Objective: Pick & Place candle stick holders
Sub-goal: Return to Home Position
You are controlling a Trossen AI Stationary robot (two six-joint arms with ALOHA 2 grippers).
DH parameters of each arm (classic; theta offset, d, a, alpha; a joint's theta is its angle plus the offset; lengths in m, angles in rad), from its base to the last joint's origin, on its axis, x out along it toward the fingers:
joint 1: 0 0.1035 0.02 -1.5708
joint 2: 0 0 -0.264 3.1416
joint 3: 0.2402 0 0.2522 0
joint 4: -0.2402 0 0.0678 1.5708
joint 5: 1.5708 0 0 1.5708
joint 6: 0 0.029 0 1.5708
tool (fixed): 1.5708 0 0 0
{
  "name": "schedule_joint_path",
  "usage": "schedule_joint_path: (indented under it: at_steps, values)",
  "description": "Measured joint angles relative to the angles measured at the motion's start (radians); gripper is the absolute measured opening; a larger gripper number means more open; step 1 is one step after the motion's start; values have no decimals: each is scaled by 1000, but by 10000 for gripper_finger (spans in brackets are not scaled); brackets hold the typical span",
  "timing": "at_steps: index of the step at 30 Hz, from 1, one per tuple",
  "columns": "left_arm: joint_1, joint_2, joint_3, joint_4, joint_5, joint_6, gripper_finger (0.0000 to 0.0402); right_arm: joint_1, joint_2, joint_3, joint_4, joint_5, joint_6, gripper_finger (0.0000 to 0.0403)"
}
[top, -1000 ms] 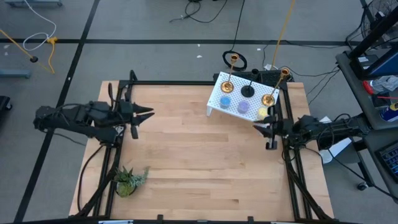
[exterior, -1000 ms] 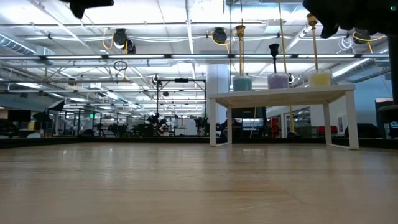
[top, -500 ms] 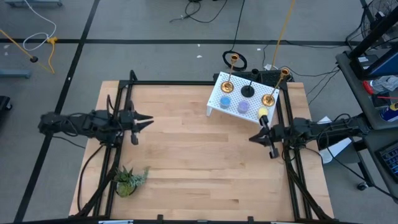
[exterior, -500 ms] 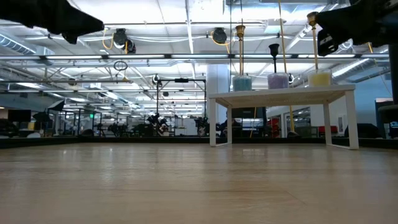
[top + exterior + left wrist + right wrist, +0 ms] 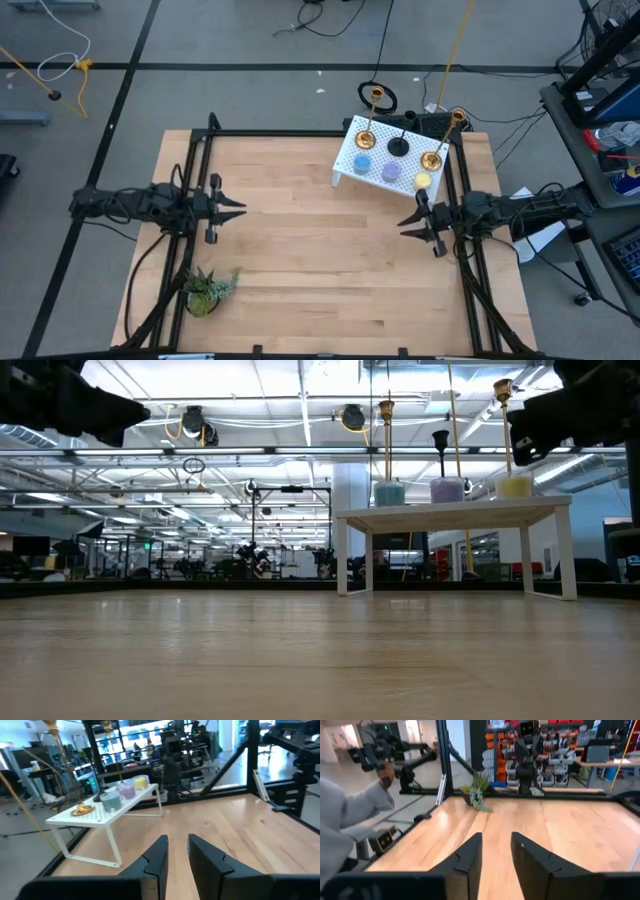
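The candle stick holders stand on a white perforated stand [image 5: 348, 152] at the table's far right: two brass ones [image 5: 366, 137] [image 5: 431, 160], a black one [image 5: 398, 147], and low blue [image 5: 362, 164], lilac [image 5: 391, 173] and yellow [image 5: 422, 181] ones. They show in the low view too, e.g. the yellow one [image 5: 514, 486]. My left gripper [image 5: 240, 208] hovers open and empty over the table's left side. My right gripper [image 5: 404, 224] hovers open and empty just on the near side of the stand.
A small green plant [image 5: 208, 288] stands near the table's front left corner. Black frame rails [image 5: 200, 150] run along the table's left, far and right sides. A person's grey sleeve [image 5: 345, 815] shows beside the table in the right wrist view.
My left gripper has moved toward the table's near edge and come down. My right gripper has moved away from the stand, toward the near edge and a little left, and has also come down. The holders have stayed on the stand.
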Motion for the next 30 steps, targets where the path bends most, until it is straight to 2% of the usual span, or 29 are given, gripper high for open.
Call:
schedule_joint_path:
  at_steps: [5, 11, 19, 24, 30]
  values:
    - [0, -38, -49, -1, 9, -19, 81, 0, 0, 0, -30, -8, 9, 115]
    - [0, -83, -108, 27, 9, -26, 81, 0, 0, -2, -37, -28, -1, 101]
    - [0, -118, -183, 105, 9, -18, 81, 0, 2, -147, 189, -27, -36, 87]
    - [0, -120, -208, 140, 9, -20, 81, -1, 2, -180, 199, -27, -28, 86]
    - [0, -119, -208, 137, 9, -8, 81, -10, -1, -181, 274, -26, -183, 86]
